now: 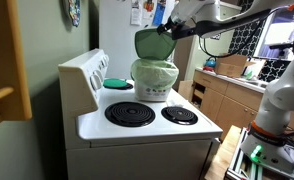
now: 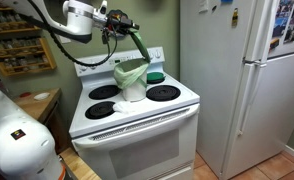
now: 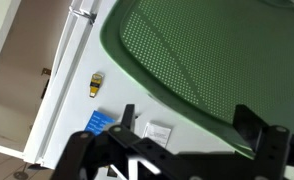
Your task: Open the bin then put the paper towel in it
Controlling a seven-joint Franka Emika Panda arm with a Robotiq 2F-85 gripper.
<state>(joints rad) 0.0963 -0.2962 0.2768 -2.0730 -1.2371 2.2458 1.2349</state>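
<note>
The white bin (image 1: pixel 154 82) with a pale-green liner stands at the back of the white stove top, and shows in both exterior views (image 2: pixel 132 82). Its darker green lid (image 1: pixel 151 42) (image 2: pixel 144 46) is swung up and stands open. My gripper (image 1: pixel 168 29) (image 2: pixel 129 27) is at the lid's upper edge. In the wrist view the lid's perforated underside (image 3: pixel 207 50) fills the upper right of the frame, and its rim lies between my widely spread fingers (image 3: pixel 190 122). A crumpled white paper towel lies on the stove top in front of the bin.
A flat teal disc (image 1: pixel 117 83) (image 2: pixel 155 76) lies on a back burner beside the bin. The stove's front burners (image 1: pixel 130 114) are bare. A tall white fridge (image 2: pixel 242 80) stands next to the stove. A kitchen counter (image 1: pixel 232 72) holds clutter.
</note>
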